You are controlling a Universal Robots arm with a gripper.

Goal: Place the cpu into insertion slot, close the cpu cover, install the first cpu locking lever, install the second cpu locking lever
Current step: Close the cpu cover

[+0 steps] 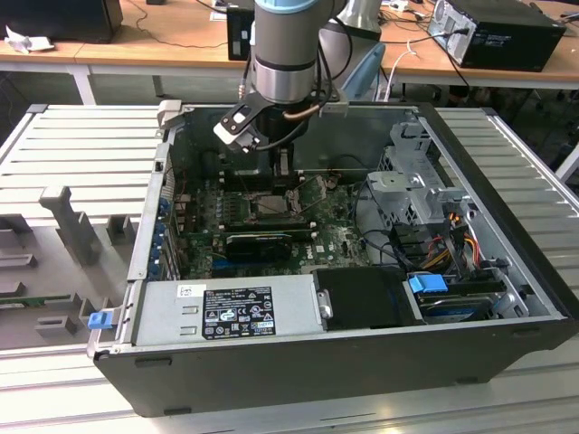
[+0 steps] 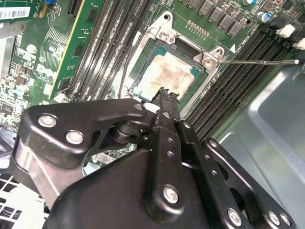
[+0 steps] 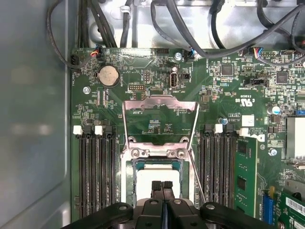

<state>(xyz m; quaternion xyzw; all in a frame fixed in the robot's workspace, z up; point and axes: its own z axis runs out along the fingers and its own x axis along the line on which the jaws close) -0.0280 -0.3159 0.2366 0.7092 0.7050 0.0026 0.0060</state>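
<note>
The cpu (image 2: 174, 71), a flat square chip with a pale beige, smudged top, lies seated in the insertion slot (image 2: 145, 57). The cpu cover (image 3: 159, 101) stands flipped open. The gripper (image 2: 164, 93) fingers are pressed together, empty, over the chip's edge.

One cpu (image 3: 147, 179), one cover (image 3: 159, 101), one gripper (image 3: 162, 185) — one coin cell (image 3: 108, 75), one black card (image 1: 261, 242), one power supply (image 1: 231, 310) — one case (image 1: 362, 371).
</note>
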